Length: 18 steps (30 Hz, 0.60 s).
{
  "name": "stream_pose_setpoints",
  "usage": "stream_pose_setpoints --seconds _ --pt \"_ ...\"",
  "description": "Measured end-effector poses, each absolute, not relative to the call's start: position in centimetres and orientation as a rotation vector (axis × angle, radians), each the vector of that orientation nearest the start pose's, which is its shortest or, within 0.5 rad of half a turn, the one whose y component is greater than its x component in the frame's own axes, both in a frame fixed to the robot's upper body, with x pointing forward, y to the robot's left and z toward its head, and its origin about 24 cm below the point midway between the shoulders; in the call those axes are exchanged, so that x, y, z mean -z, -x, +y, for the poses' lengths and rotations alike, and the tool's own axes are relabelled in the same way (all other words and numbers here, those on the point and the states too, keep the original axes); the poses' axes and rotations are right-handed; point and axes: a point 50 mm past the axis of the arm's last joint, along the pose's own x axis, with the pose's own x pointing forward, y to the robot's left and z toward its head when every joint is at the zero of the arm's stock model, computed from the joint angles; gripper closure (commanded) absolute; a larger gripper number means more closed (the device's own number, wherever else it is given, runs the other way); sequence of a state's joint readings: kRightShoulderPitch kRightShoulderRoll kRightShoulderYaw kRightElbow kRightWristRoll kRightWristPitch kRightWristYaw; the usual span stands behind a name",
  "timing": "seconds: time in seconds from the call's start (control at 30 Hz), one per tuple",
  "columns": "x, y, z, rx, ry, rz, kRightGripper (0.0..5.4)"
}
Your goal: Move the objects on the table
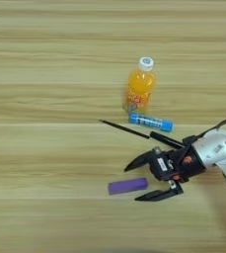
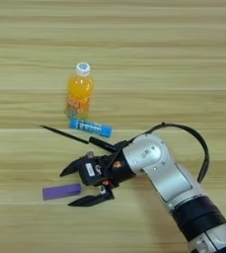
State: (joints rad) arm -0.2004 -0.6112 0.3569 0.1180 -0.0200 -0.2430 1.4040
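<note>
My right gripper [image 1: 131,184] is open low over the table [image 1: 45,148], its two black fingers spread wide and pointing left. The short purple block [image 1: 128,186] lies flat on the wood, with its right end between the fingers; I cannot tell whether they touch it. Just behind the gripper lies the thin black stick [image 1: 124,128], slanting down to the right. The thick black marker [image 1: 166,141] lies in line with its right end and runs under my wrist. The small blue tube [image 1: 151,122] rests behind them, close to the foot of the bottle.
An orange juice bottle [image 1: 140,86] with a white cap stands upright behind the blue tube. My silver forearm [image 2: 159,168] comes in from the bottom right, with a black cable [image 2: 196,143] looping over it.
</note>
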Motion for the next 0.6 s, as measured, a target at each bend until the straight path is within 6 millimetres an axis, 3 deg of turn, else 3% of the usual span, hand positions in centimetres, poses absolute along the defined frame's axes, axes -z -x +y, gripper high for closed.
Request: stream_pose_setpoints --seconds 0.33,0.6 --pt "-4.13 -22.44 -15.62 -1.726 0.703 0.286 3.89" --pt "-4.05 -22.45 -15.64 -1.725 0.698 0.289 4.62"
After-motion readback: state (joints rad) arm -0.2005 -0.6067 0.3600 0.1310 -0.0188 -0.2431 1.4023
